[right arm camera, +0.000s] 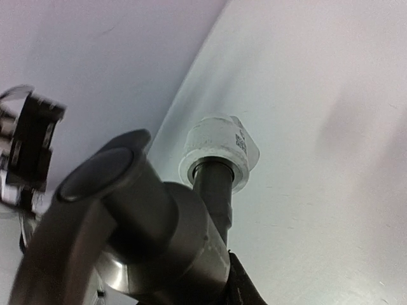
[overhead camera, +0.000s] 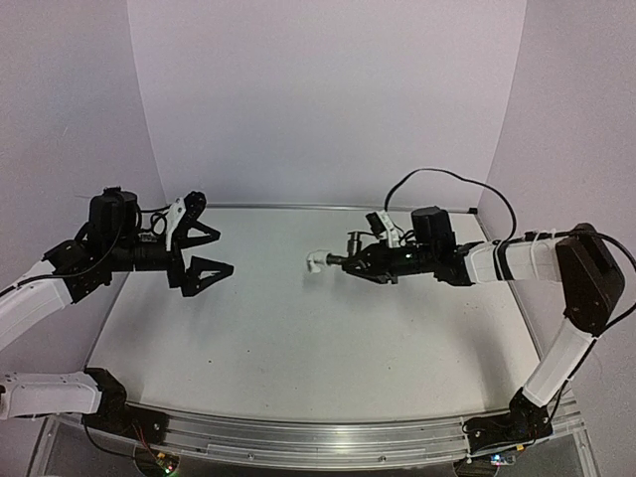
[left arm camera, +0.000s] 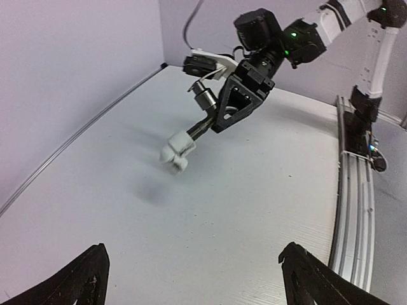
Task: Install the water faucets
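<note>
My right gripper (overhead camera: 360, 264) is shut on the water faucet (overhead camera: 343, 255), a dark grey metal tap held level above the table. The faucet's stem points left and its tip sits inside a small white fitting (overhead camera: 316, 261). The right wrist view shows the metal body (right arm camera: 159, 235) up close, its stem entering the white fitting (right arm camera: 219, 149), with one black finger (right arm camera: 245, 291) beside it. My left gripper (overhead camera: 225, 251) hangs open and empty to the left, well apart from the fitting. From the left wrist view, the faucet (left arm camera: 202, 124) and fitting (left arm camera: 175, 152) lie ahead of the spread fingers (left arm camera: 89, 279).
The white table (overhead camera: 298, 338) is walled by pale panels at the back and sides. An aluminium rail (overhead camera: 318, 437) runs along its near edge. A black cable (overhead camera: 447, 179) loops above the right arm. The table's back edge (left arm camera: 76, 136) runs along the back panel.
</note>
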{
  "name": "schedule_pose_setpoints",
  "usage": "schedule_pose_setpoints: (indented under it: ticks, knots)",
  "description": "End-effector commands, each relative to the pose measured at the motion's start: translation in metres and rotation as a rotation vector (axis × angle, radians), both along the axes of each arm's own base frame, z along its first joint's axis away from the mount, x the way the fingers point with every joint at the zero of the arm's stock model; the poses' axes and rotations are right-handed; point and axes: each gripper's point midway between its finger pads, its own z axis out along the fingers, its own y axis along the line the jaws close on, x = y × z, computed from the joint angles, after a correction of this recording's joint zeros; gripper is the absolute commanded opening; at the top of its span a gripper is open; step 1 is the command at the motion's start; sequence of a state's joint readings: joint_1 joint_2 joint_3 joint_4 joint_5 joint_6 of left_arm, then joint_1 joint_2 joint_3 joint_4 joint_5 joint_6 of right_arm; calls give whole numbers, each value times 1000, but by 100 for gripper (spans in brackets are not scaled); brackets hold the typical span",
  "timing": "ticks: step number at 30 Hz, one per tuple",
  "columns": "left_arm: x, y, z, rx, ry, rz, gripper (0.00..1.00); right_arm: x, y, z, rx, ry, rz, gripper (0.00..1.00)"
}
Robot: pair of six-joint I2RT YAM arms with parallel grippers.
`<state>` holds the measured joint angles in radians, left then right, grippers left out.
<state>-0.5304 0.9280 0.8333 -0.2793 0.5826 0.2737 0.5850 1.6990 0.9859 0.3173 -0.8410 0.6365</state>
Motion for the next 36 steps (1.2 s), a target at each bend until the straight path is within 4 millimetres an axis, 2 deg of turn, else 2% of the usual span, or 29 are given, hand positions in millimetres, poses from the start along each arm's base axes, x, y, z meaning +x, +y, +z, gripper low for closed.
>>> schedule_pose_setpoints:
  ticks: [1,4,9,10,12,14,18,20,22,26,29,32,36]
  knots:
    - [34,12,6,-13,5,189,96,53,-67,-53,-62,230,-299,0]
    - [34,6,3,-25,45,168,95,68,-94,-71,-80,276,-388,5]
    - [32,2,-3,-29,74,144,93,82,-120,-94,-108,344,-462,16]
    - [31,2,-2,-32,73,140,93,82,-126,-100,-128,352,-481,22]
    - [29,1,1,-39,70,131,93,78,-140,-111,-202,361,-519,42]
    - [28,2,4,-46,60,132,93,74,-152,-115,-264,349,-553,60]
    - [28,3,11,-57,43,138,93,66,-183,-117,-382,323,-625,83]
    - [29,4,17,-65,34,148,93,62,-199,-111,-459,292,-667,93]
    - [34,6,24,-78,25,177,93,54,-219,-106,-566,271,-709,98]
    - [46,15,43,-110,-2,272,93,40,-253,-75,-718,194,-789,98]
    - [61,33,68,-157,-33,417,93,32,-256,-34,-719,110,-770,98]
    - [70,58,101,-226,-79,571,93,30,-258,36,-635,-52,-808,98]
    - [62,75,143,-305,-158,626,94,16,-263,132,-523,-300,-846,98]
